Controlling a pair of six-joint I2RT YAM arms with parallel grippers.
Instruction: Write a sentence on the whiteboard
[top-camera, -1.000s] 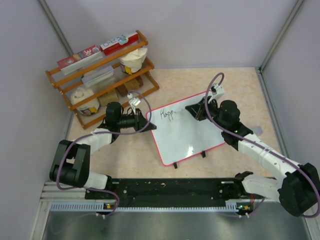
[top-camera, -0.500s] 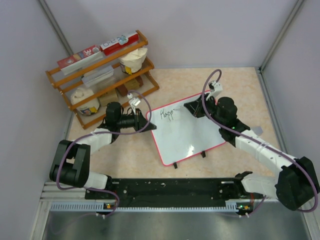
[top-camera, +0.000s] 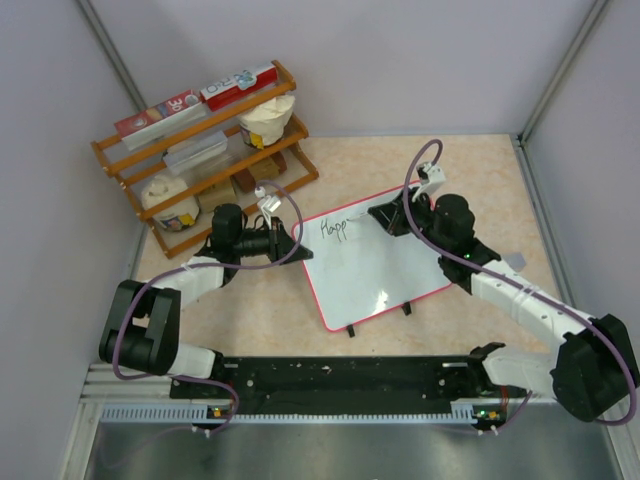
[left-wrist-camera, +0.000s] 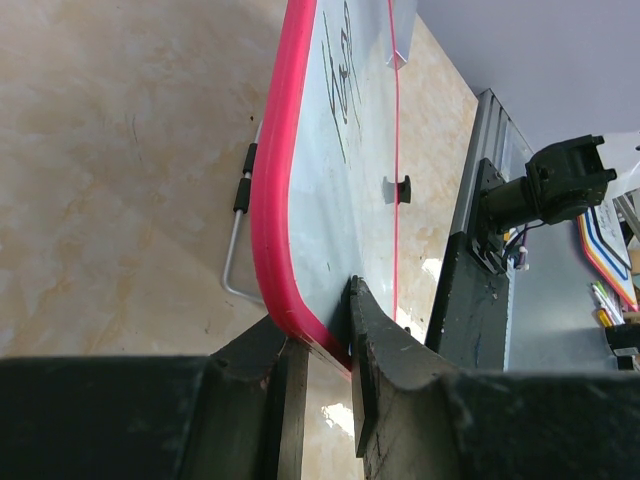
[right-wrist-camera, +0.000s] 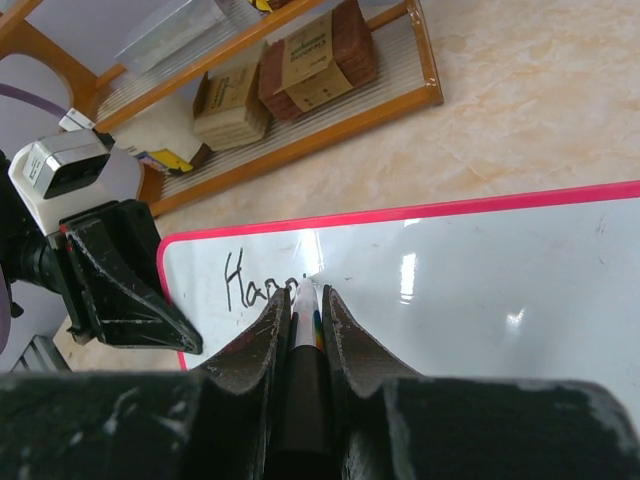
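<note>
Clamping the glossy red-rimmed whiteboard (top-camera: 375, 275), the left pincer (left-wrist-camera: 322, 325) steadies it. The right pincer (right-wrist-camera: 303, 300) grips a slim marker (right-wrist-camera: 305, 335) to extend the black sentence (right-wrist-camera: 255, 285) just ahead.

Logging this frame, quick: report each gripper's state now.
The left gripper is closed on the whiteboard rim.
The right gripper is closed on a marker, tip at the board.

Red-rimmed whiteboard (left-wrist-camera: 320, 170) between fingers (left-wrist-camera: 392, 345)
</note>
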